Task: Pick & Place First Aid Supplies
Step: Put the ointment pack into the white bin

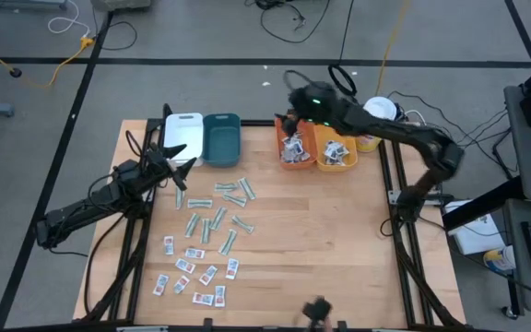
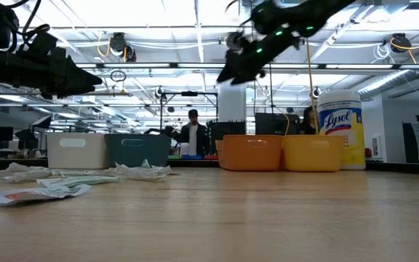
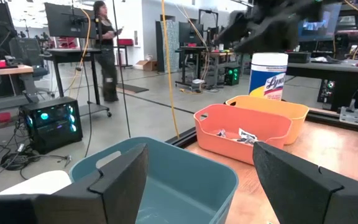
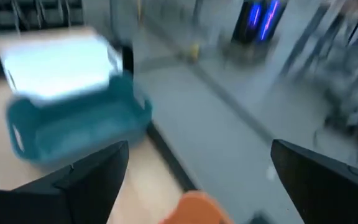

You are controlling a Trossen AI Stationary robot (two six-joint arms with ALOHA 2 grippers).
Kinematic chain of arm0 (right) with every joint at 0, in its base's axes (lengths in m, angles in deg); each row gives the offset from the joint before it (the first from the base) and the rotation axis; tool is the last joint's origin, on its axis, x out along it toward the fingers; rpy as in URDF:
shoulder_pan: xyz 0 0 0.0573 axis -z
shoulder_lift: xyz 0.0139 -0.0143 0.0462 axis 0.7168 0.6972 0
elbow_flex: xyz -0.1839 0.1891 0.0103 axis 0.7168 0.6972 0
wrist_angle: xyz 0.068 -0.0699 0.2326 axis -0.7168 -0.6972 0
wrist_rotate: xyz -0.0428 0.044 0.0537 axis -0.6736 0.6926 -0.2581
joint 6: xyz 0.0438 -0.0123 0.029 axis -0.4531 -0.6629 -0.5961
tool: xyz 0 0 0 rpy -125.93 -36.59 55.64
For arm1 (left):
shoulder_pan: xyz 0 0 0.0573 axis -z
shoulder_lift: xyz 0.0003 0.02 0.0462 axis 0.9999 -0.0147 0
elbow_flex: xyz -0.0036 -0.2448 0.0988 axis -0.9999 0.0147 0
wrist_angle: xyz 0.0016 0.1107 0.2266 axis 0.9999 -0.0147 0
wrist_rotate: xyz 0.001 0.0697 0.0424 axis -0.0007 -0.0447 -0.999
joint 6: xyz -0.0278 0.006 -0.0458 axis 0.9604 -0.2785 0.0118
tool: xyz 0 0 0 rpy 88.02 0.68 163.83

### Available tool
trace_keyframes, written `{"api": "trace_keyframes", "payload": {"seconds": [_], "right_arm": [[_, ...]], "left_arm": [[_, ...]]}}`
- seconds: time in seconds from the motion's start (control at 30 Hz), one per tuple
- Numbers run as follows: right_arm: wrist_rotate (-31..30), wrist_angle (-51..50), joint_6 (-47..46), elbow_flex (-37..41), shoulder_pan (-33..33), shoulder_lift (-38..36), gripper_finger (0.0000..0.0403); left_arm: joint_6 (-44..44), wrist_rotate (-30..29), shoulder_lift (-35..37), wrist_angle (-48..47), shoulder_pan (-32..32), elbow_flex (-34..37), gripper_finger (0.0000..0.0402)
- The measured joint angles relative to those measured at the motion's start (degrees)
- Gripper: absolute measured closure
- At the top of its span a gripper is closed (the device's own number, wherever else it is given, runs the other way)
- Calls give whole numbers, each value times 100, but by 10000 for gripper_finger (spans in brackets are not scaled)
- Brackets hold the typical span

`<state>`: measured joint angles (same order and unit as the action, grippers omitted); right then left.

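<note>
- The right claw [image 1: 289, 120] hangs above the far edge of the table [image 1: 339, 240], at about 12 o'clock from the table's middle, over the coral bin [image 1: 293, 152]. Its fingers [image 4: 86, 180] stand spread wide with nothing between them.
- The left claw [image 1: 178, 159] hovers at about 10 o'clock, just on the near side of the white bin [image 1: 182, 129] and the teal bin [image 1: 221, 138]. Its fingers [image 3: 120, 177] are also spread and hold nothing.
- The first aid supplies [image 1: 212, 242] lie scattered flat on the left-centre of the table: pale-green strips [image 1: 229, 194] toward the middle, small white packets with red print [image 1: 192, 277] closer to the near edge at about 7 o'clock.
- More packets [image 1: 293, 148] already sit inside the coral bin, and others in the yellow-orange bin [image 1: 339, 152] just beside it.
- All four bins line the far edge; a gap of bare wood separates the teal bin from the coral one.
- A white canister [image 1: 381, 111] with a yellow label stands at the far right corner, just beyond the yellow-orange bin.
- The right half of the table, from 2 to 5 o'clock, is bare wood.
- In the low view both arms ride well above the bin rims.
- A person [image 2: 193, 135] stands in the room beyond the far edge.
</note>
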<state>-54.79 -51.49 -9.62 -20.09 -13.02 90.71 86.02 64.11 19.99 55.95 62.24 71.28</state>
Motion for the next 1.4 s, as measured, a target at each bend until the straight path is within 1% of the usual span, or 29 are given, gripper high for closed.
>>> {"api": "trace_keyframes", "payload": {"seconds": [0.23,0.3,0.37,0.57,0.73,0.9,1.2,1.33,1.4], "right_arm": [[1,2826,354,2455,-64,-1843,10],[0,3320,518,3049,-70,-2354,10],[1,3506,536,3580,-84,-2839,10],[-1,3542,15,4806,-179,-4211,10],[-182,3541,-69,5579,-177,-4978,10],[-146,3534,-155,6231,-177,-5525,10],[-152,3537,-1430,7019,-177,-6245,11],[-145,3489,-1484,7259,-177,-6567,11],[-141,3280,-1484,7289,-177,-6715,11]], "left_arm": [[0,2,2,0,2,0,105],[-1,2,1,-6,0,0,105],[0,2,0,1,0,0,105],[-2,0,0,-4,0,0,105],[0,0,0,-2,0,0,105],[-1,0,0,-2,0,0,105],[0,0,0,0,0,0,105],[-2,0,0,0,0,0,105],[0,0,0,0,0,0,105]]}}
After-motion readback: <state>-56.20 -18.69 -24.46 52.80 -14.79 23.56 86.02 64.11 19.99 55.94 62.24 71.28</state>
